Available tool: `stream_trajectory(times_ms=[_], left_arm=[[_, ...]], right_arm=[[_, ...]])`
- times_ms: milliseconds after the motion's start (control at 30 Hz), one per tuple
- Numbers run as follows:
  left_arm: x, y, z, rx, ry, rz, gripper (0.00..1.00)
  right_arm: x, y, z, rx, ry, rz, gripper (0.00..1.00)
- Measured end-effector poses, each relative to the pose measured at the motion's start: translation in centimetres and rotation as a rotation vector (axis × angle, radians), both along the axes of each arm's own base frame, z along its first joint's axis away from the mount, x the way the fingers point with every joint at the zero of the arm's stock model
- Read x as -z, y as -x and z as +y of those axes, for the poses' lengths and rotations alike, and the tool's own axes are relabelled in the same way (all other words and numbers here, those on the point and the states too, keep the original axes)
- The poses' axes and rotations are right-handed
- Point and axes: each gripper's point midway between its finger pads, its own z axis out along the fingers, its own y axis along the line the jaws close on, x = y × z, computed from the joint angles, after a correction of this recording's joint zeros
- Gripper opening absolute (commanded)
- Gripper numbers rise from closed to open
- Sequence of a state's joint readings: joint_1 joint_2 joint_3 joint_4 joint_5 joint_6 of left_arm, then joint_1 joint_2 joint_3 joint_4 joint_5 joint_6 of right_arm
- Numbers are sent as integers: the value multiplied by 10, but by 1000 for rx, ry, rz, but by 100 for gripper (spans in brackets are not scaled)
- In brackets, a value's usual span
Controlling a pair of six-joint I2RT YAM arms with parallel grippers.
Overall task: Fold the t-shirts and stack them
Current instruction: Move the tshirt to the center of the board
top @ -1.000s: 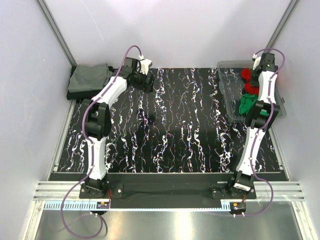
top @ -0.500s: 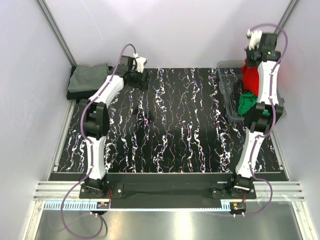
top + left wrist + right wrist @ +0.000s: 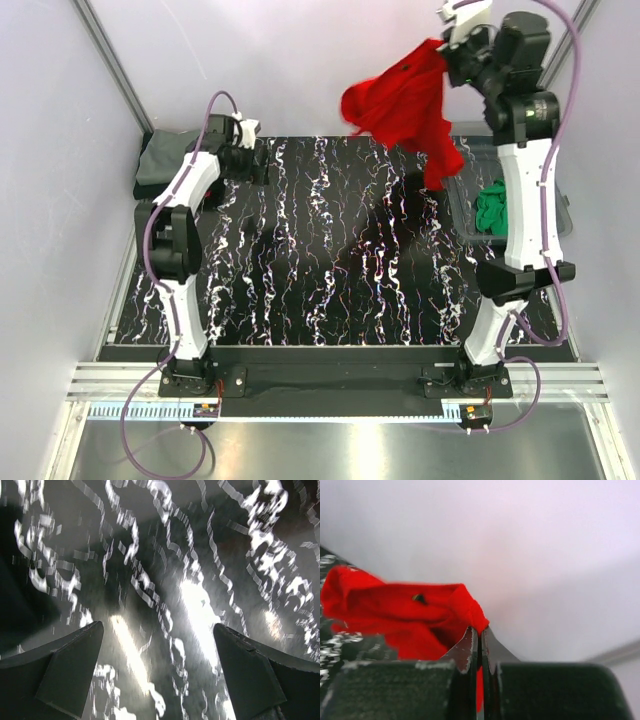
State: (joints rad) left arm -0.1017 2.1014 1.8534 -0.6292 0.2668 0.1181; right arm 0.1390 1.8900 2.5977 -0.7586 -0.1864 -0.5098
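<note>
1. The step in hand, as I judge it, is fetching the next shirt for folding. The right gripper (image 3: 479, 634) holds the red t-shirt (image 3: 405, 105) high in the air over the far right part of the table (image 3: 330, 290), just beside the clear bin (image 3: 460, 215).
2. Its fingers are pinched tight on a fold of the red cloth. In the wrist view the fabric bulges out just past the tips and to their left, and from above the rest hangs bunched below the grip.
3. The left gripper (image 3: 156, 627) hovers low over the marbled tabletop at far left. Its fingers are spread wide with nothing between them, well apart from the red shirt.
4. The green t-shirt (image 3: 492, 208) lies crumpled in the bin, and a grey-olive t-shirt (image 3: 172, 155) lies folded at the far-left corner.
5. The next move calls for lowering the red shirt onto the middle of the table and spreading it flat. The left gripper probably has to take a second edge, since one pinch leaves the cloth bunched.
</note>
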Motion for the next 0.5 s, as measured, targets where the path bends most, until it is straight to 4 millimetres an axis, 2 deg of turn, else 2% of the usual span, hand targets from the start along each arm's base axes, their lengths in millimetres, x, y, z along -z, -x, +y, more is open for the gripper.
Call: stream_trajectory(times_ms=[100,267,367,500], left_arm=[[1,16,10,-30,-33,21,99],[-16,39,23,-53,-77,8,99],[-30,50,28,-46,-112,-24,99],[-46,65,35,-26,-183,-71,99]], right_arm=[[-4,14,49,-125,10,-15,0],[-10,37,110,-303,7,-37,0],[-24,52,133,-395,-21,-74,0],[-55,76,159,-497,-90,-147,0]])
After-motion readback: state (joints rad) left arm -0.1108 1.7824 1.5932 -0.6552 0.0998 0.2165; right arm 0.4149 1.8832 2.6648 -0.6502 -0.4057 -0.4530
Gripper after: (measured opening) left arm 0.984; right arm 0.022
